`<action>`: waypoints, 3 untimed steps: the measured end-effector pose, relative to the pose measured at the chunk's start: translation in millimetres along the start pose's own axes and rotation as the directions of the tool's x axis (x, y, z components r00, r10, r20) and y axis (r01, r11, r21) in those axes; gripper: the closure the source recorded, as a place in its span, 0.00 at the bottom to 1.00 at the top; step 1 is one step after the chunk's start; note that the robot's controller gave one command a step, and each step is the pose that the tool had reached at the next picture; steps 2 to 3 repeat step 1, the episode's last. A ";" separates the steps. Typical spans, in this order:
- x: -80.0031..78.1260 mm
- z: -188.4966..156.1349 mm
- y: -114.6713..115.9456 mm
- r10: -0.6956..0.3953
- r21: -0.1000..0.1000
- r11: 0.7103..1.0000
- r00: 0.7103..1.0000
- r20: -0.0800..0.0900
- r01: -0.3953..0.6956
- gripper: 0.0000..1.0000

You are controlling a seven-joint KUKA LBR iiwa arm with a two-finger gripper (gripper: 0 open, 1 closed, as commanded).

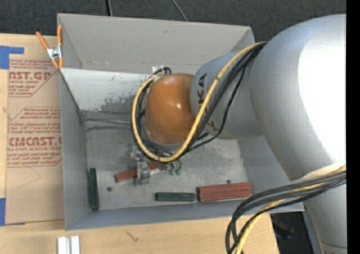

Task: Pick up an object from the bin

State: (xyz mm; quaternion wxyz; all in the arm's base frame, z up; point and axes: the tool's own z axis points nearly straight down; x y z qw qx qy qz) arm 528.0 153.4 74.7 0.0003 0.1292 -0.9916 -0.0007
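My gripper [142,169] is low over the bin floor, left of centre, below the orange wrist cover. A small red-brown flat bar [124,176] lies right under it, its left end sticking out toward the left. A tiny green piece [175,171] sits just to the gripper's right. Nearer the front wall lie a short dark green stick [174,196] and a longer red-brown block [224,191], end to end.
Along the left wall, at the front corner, lies another dark green stick [93,189]. The arm and its cables cover the bin's middle and right side. The bin walls slope steeply inward at the back and left.
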 end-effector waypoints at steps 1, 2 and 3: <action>18.2 -156.4 8.4 -0.048 0.001 0.999 0.999 0.005 0.048 1.00; 18.2 -156.4 8.4 -0.048 0.001 0.999 0.999 0.005 0.048 1.00; 18.2 -156.4 8.4 -0.048 0.001 0.999 0.999 0.005 0.048 1.00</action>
